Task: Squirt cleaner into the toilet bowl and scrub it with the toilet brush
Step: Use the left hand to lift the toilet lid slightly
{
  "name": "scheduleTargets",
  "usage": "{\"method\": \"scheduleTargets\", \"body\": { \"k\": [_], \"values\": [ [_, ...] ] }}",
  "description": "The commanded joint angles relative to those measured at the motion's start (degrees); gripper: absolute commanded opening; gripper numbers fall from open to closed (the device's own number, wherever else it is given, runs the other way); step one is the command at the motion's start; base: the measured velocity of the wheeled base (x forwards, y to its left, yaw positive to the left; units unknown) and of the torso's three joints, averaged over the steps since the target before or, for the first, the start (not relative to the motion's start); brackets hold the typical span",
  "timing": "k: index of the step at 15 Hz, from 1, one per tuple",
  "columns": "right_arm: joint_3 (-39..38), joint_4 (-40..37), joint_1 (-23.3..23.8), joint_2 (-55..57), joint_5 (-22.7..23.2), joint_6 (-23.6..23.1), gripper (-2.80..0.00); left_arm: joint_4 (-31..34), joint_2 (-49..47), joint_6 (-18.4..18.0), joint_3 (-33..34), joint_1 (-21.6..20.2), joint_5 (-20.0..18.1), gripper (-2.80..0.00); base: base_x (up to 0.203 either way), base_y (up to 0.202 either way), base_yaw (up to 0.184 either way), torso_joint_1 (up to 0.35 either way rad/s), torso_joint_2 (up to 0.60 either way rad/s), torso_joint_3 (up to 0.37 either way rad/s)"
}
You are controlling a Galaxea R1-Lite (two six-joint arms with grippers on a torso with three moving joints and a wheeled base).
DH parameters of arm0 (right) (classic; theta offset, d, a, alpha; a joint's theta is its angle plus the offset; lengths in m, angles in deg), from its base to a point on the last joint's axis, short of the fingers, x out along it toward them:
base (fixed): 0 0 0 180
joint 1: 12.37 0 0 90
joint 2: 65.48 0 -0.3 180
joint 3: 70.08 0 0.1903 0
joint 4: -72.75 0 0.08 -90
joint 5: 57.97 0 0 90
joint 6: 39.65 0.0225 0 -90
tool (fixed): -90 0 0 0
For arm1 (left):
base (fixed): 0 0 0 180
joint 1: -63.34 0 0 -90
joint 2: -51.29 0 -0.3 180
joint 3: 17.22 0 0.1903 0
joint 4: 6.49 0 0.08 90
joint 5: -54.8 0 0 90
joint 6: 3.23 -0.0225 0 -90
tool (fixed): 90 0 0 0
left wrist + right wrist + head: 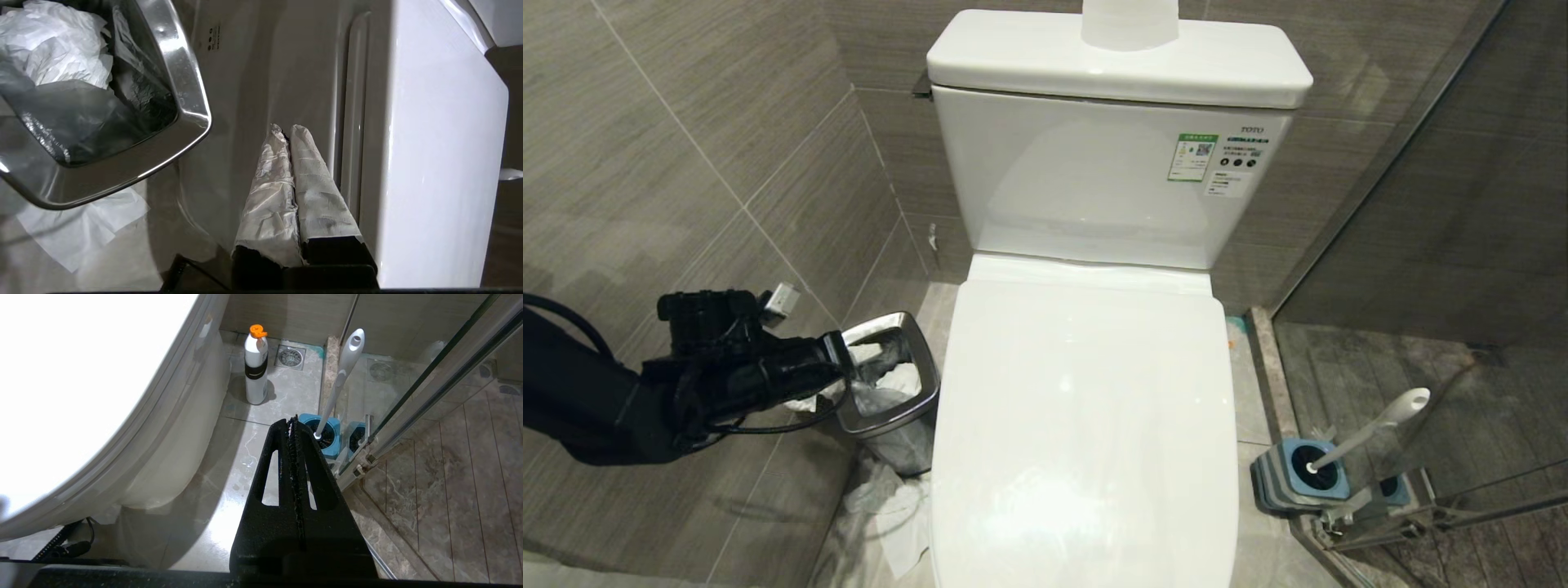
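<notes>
1. Grey-tiled bathroom; toilet bowl (1086, 425) sits centre, lid down.
2. Brush (1372, 429) stands in its blue holder (1298, 474), near right: light, stiff, best gripped high on the handle.
3. Bottle (256, 367) waits beside the bowl, probably slippery.
4. Left gripper (289, 134), fingers together and empty, hovers by the bin (886, 384).
5. Right gripper (292, 424) is together too, empty.

The toilet bowl (1086, 425) has its lid down, so the basin and any cleaner inside are hidden; its front runs off the bottom edge of the head view. A white object on the cistern (1129, 23) is cut by the top edge. The toilet brush (1368, 431) has its bristle head sunk out of sight in the blue holder (1298, 474). The cistern sticker (1192, 157) is too small to read
</notes>
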Motion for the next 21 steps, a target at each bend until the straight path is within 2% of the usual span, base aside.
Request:
{"method": "scheduleTargets", "body": {
  "k": [1, 4, 6, 9, 11, 16, 17, 21],
  "values": [
    [-0.01, 0.0, 0.0, 0.05, 0.03, 0.0, -2.8, 0.6, 1.2, 0.37, 0.9, -0.39, -0.38, -2.8, 0.0, 0.0, 0.0, 0.0, 0.0, 0.0],
    [-0.01, 0.0, -0.03, 0.05, 0.02, 0.0, -2.8, 0.52, 2.64, 1.88, 4.45, 0.38, -2.32, -2.8, 0.0, 0.0, 0.0, 0.0, 0.0, 0.0],
    [-0.01, 0.0, -0.06, 0.05, 0.02, 0.0, -2.8, 0.21, 4.35, 4.13, 7.57, 0.02, -7.48, -2.8, 0.0, 0.0, 0.0, 0.0, 0.0, 0.0],
    [-0.01, 0.0, 0.0, 0.05, 0.03, 0.0, -2.8, 0.35, 5.37, 4.99, 9.11, -2.87, -18.74, -2.8, 0.0, 0.0, 0.0, 0.0, 0.0, 0.0],
    [-0.01, 0.0, 0.0, 0.05, -0.06, 0.0, -2.8, 0.61, 5.31, 5.03, 10.34, -5.12, -24.59, -2.8, 0.0, 0.0, 0.0, 0.0, 0.0, 0.0],
    [-0.01, 0.0, -0.02, 0.05, 0.01, 0.0, -2.8, 0.35, 2.06, 4.74, 15.11, -6.75, -42.44, -2.8, 0.0, 0.0, 0.0, 0.0, 0.0, 0.0],
    [-0.01, 0.0, 0.0, 0.05, -0.05, 0.0, -2.8, 0.24, 1.08, 4.35, 15.28, -6.8, -44.53, -2.8, 0.0, 0.0, 0.0, 0.0, 0.0, 0.0],
    [-0.01, 0.0, -0.09, 0.05, 0.0, 0.0, -2.8, 0.36, -2.57, 0.01, 15.32, -5.82, -45.26, -2.8, 0.0, 0.0, 0.0, 0.0, 0.0, 0.0]
  ]
}}
